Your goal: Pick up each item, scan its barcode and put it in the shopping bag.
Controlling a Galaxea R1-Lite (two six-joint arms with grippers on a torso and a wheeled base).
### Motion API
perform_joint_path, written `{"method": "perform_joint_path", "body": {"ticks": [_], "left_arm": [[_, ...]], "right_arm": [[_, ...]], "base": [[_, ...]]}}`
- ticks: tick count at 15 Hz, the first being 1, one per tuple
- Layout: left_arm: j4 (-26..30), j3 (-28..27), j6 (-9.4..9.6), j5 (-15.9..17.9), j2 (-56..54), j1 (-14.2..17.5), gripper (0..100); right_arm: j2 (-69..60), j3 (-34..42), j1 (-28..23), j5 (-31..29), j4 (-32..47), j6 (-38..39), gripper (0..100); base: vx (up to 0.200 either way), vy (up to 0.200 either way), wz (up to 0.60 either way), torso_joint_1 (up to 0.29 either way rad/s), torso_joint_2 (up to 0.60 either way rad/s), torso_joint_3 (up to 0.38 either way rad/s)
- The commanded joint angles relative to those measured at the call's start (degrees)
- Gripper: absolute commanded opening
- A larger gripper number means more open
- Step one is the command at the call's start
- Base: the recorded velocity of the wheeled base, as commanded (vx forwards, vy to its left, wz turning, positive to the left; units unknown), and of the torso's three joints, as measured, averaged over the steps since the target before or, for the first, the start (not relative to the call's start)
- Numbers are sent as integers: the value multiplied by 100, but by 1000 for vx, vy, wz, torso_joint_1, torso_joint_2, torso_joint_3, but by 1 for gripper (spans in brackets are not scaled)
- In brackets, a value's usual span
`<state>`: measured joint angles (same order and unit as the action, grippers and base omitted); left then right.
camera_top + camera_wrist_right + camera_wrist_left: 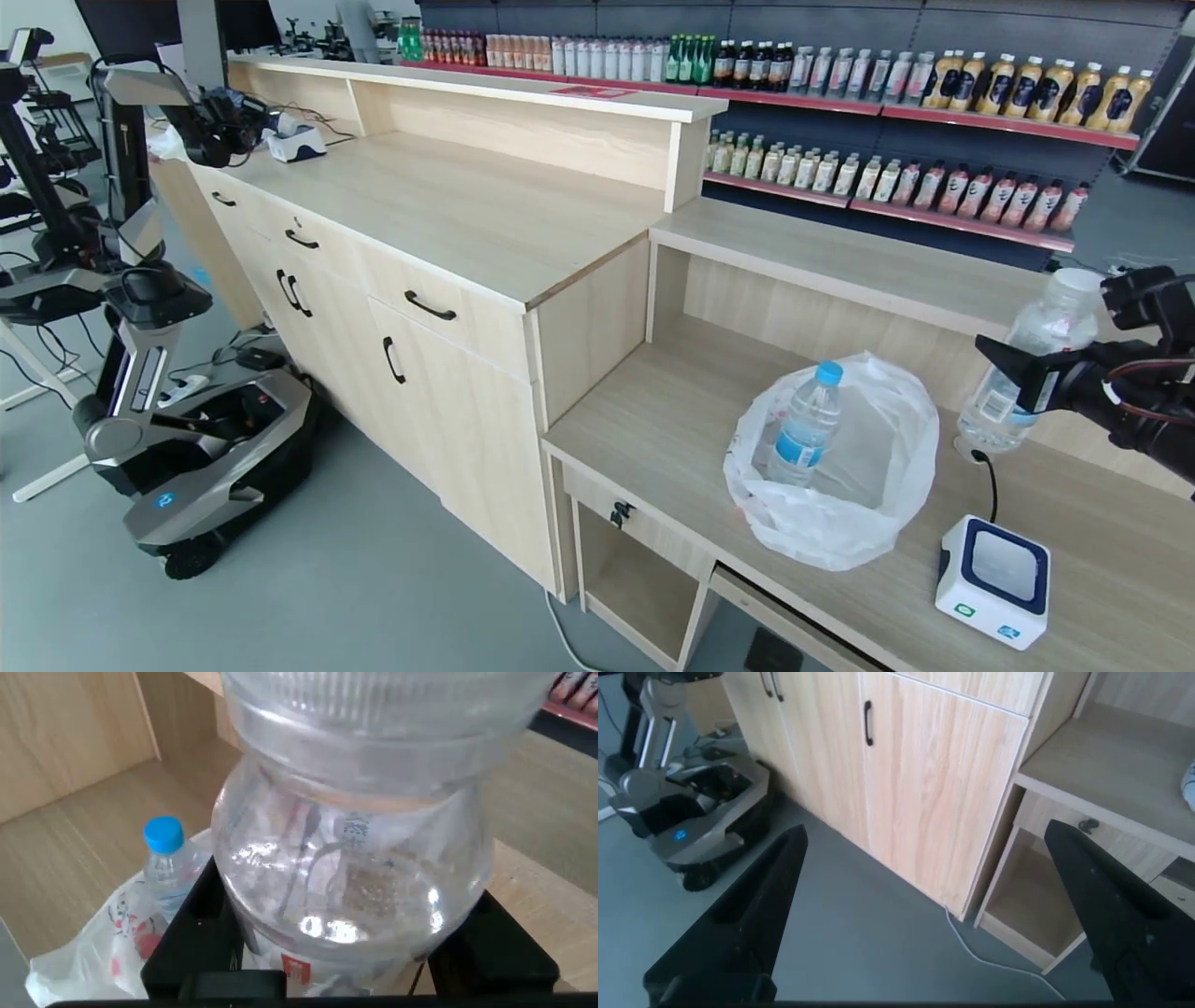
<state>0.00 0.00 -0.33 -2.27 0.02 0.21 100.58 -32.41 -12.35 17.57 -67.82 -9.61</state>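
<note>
My right gripper [1025,385] is shut on a clear plastic bottle [1036,359] with a white cap, held upright above the desk's right part. In the right wrist view the clear bottle [355,859] sits between the black fingers [192,943]. A white shopping bag [868,504] stands open on the low desk, left of the held bottle. Inside it a blue-capped water bottle [805,420] leans upright; the same blue-capped bottle [166,854] appears beyond the gripper. A white barcode scanner [994,579] lies near the desk's front edge. My left gripper [934,924] hangs open over the grey floor.
A taller wooden counter [485,224] with drawers and doors stands left of the low desk [653,420]. Another robot [177,448] is parked on the floor at far left. Shelves of drink bottles [887,84] line the back wall. A black cable [990,481] runs from the scanner.
</note>
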Motion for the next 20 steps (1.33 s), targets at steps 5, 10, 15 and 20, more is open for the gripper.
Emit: {"method": "perform_joint_path", "body": {"ticks": [5,10,15,20], "left_arm": [[0,0,-2,-2,-2,-3,100],[0,0,-2,-2,-2,-3,100],[0,0,-2,-2,-2,-3,100],[0,0,-2,-2,-2,-3,100]], "right_arm": [[1596,-344,40,19,-988,407,0],[2712,-828,198,221,-1981,424,0],[3283,-1197,391,256,-2218,618,0],[3749,-1742,409,265,-2218,618,0]], "base": [[0,0,0,0,0,0],[0,0,0,0,0,0],[0,0,0,0,0,0],[0,0,0,0,0,0]]}}
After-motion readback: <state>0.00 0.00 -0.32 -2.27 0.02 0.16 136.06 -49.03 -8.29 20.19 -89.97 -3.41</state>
